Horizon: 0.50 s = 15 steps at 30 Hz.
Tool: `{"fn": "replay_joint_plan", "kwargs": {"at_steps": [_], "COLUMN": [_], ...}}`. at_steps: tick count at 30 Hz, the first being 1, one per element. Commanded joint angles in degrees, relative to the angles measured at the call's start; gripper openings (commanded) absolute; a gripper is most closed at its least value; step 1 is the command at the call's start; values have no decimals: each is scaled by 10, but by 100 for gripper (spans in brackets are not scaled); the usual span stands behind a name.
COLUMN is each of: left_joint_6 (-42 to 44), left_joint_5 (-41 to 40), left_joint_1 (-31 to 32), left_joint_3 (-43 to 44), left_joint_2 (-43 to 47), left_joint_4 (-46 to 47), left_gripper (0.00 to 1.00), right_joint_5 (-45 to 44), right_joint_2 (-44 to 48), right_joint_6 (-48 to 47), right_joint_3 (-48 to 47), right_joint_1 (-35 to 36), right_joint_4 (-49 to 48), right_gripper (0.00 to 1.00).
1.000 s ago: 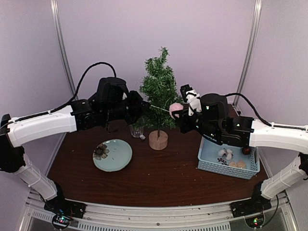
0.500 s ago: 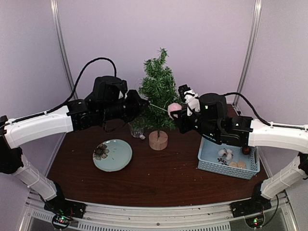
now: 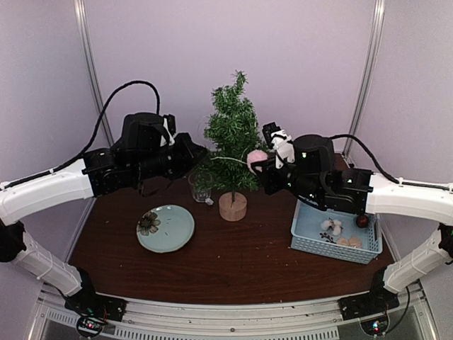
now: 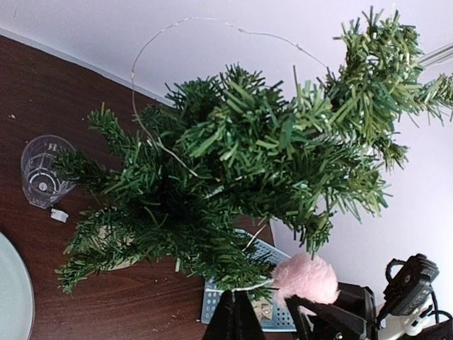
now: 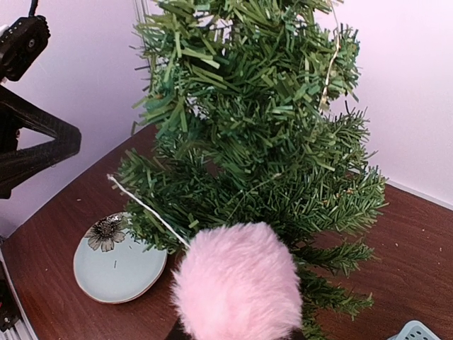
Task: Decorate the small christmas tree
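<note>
The small christmas tree (image 3: 232, 138) stands on its wood stump (image 3: 233, 206) mid-table; it fills the left wrist view (image 4: 233, 163) and the right wrist view (image 5: 262, 120). My right gripper (image 3: 260, 166) is shut on a pink pom-pom (image 3: 256, 156) against the tree's right side; the pom-pom (image 5: 237, 290) hides its fingers. A white string (image 5: 145, 205) runs left from the pom-pom. My left gripper (image 3: 204, 153) is shut (image 4: 233, 304) left of the tree; the string's end lies just off its tips, apart from them in the right wrist view. A thin wire (image 4: 134, 78) loops over the branches.
A drinking glass (image 3: 201, 188) stands left of the stump. A pale blue flowered plate (image 3: 165, 228) lies front left. A blue basket (image 3: 336, 237) with ornaments and a red ball (image 3: 362, 221) sits at the right. The purple back wall is close behind the tree.
My left arm has drawn back to the left, away from the tree, and its tips have come off the string's end. The right gripper with the pom-pom has barely moved.
</note>
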State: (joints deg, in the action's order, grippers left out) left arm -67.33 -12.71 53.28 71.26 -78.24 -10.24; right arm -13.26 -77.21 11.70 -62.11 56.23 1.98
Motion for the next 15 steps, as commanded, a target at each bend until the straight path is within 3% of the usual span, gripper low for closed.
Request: {"fn": "replay_joint_plan", "kwargs": {"at_steps": [1,4,8,10,15], "left_joint_6": [92,197,296,348,507], "left_joint_5": [9,35,83,97,165], "left_joint_1": [-4,-5,-24,-34,-52], "left_joint_3": [-1,-9,-57,-93,-168], "left_joint_2": [23,44,92,120,183], "left_joint_4": [10,3,9,30,71], "left_gripper": [0,0,29,36,39], "right_joint_5": [8,11,19,26,47], "right_joint_2": [12,15,16,19,36], "right_joint_6": [-9,-12,-16,-18,-24], "right_joint_3": [-25,-32,-38,-41,-46], "right_joint_1": [2,4,7,10,15], "right_joint_4": [-9,-6,-5,-8,-13], "right_gripper": [0,0,0,0,0]}}
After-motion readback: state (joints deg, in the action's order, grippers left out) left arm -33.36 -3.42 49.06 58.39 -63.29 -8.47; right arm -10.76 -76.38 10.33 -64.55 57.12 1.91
